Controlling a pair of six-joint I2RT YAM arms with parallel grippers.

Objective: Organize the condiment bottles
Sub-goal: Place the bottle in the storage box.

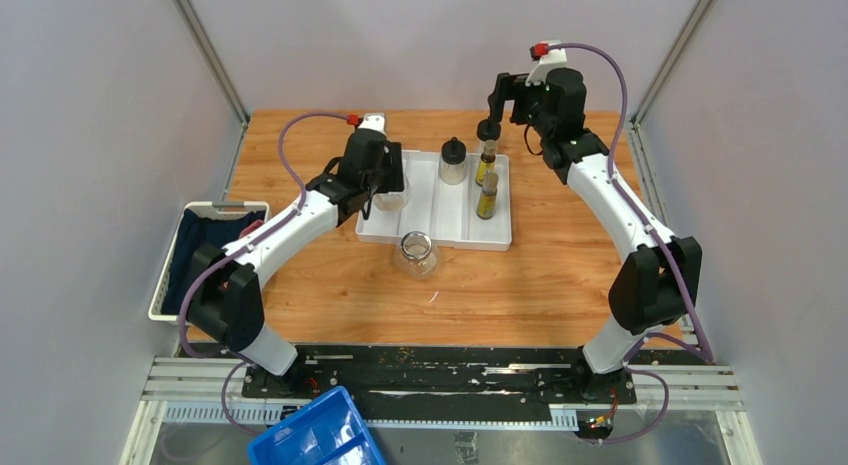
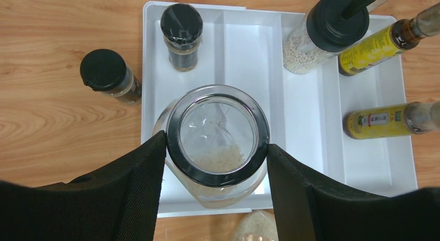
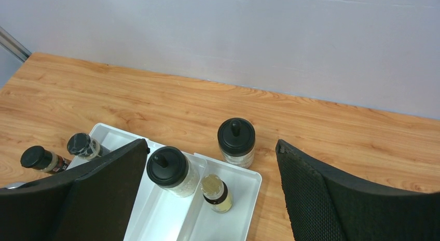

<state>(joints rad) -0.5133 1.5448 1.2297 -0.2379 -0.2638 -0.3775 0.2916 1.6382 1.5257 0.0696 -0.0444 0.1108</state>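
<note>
My left gripper (image 2: 217, 147) is shut on a clear glass jar (image 2: 218, 135), its fingers against the silver rim on both sides, at the near end of the white tray's (image 2: 311, 132) left compartment. A second glass jar (image 1: 416, 255) stands on the table in front of the tray. One small black-capped shaker (image 2: 181, 36) is in the left compartment; another (image 2: 109, 75) stands on the wood left of it. A round black-capped bottle (image 2: 324, 31) sits in the middle compartment, and a second (image 3: 236, 142) stands behind the tray. Two yellow oil bottles (image 2: 379, 41) (image 2: 386, 119) fill the right compartment. My right gripper (image 3: 211, 147) hangs open above the tray's far right corner.
A white basket (image 1: 165, 275) with dark cloth sits at the table's left edge. A blue bin (image 1: 315, 435) lies below the near edge. Grey walls close in the back and both sides.
</note>
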